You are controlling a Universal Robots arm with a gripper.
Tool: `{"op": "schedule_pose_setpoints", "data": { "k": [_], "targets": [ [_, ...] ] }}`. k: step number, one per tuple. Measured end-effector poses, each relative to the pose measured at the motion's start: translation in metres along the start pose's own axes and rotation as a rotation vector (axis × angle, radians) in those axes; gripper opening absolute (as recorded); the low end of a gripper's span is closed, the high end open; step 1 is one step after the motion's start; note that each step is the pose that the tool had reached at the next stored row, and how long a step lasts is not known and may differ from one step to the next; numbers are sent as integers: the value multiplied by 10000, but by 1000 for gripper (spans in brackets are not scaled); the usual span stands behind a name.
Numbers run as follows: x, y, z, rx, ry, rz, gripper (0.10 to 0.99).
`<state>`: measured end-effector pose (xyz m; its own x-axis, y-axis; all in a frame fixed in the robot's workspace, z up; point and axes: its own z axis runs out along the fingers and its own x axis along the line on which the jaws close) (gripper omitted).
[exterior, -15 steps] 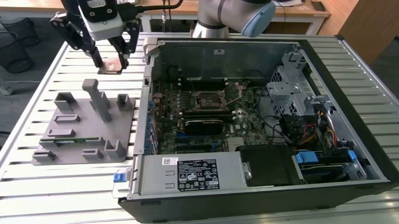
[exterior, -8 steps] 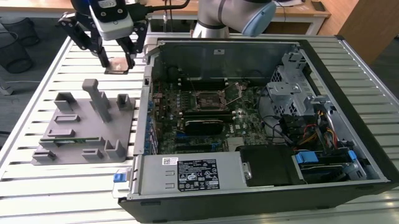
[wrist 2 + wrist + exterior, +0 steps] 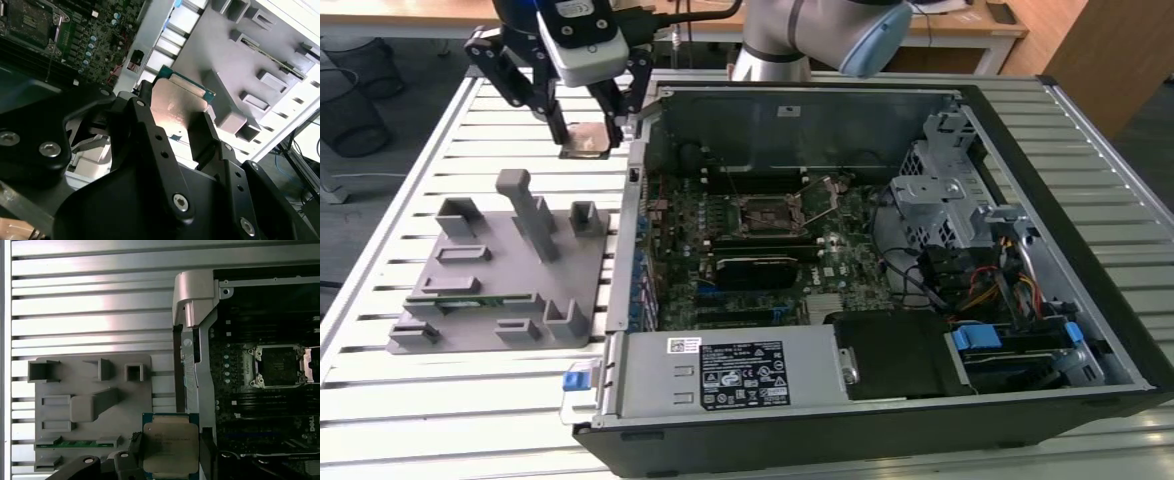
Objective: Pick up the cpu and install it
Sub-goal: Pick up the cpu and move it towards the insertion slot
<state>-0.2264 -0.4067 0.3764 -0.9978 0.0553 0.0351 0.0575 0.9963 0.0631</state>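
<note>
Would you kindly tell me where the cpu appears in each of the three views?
Exterior view: cpu held in the gripper, at the exterior view's left, beyond the holder block.
Second wrist view: cpu gripped, holder block behind it.
First wrist view: cpu gripped, beside holder block.
Shared landmark: the holder block.

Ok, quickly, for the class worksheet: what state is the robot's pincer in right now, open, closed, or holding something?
The pincer is closed on the cpu, gripping it by two opposite edges.
</note>
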Motion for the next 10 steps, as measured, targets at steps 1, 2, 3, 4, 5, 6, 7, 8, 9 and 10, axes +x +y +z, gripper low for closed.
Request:
{"op": "schedule_pose_setpoints", "data": {
  "k": [1,2,3,4,5,6,7,8,9,10],
  "targets": [
    [-16,1,-1,0,0,-1,533],
    [-35,2,-1,1,1,-3,533],
    [-52,3,-2,1,2,-4,533],
    [-70,4,-2,1,2,-4,533],
    [-90,5,-3,1,3,-5,533],
    [-110,7,-4,1,3,-6,533],
    [-131,8,-5,1,4,-6,533],
    [-153,10,-5,1,4,-7,533],
    [-177,12,-6,1,4,-8,533],
    [-204,15,-7,1,6,-9,533]
  ]
}}
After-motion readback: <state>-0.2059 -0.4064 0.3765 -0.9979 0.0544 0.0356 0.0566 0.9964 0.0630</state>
